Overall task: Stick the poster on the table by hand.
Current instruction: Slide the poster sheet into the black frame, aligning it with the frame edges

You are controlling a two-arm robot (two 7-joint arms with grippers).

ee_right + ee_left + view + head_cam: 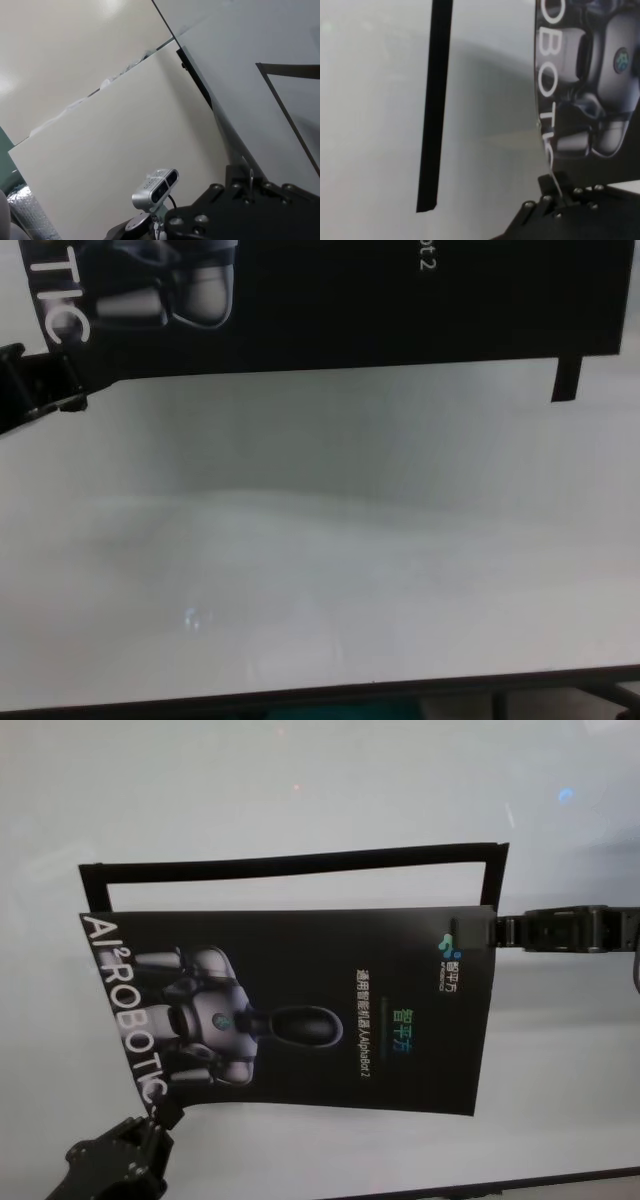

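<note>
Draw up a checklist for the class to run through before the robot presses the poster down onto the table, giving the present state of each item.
1. Left end effector grips the poster at its near left corner: ok.
2. Right end effector grips the far right corner: ok.
3. Poster lined up inside the black strip outline: not ok; bare table shows between the far strip and the poster's far edge.
4. Poster lying flat: not ok; the left wrist view shows its edge lifted and curved near the grip.
5. Sheet free of creases: cannot tell.
</note>
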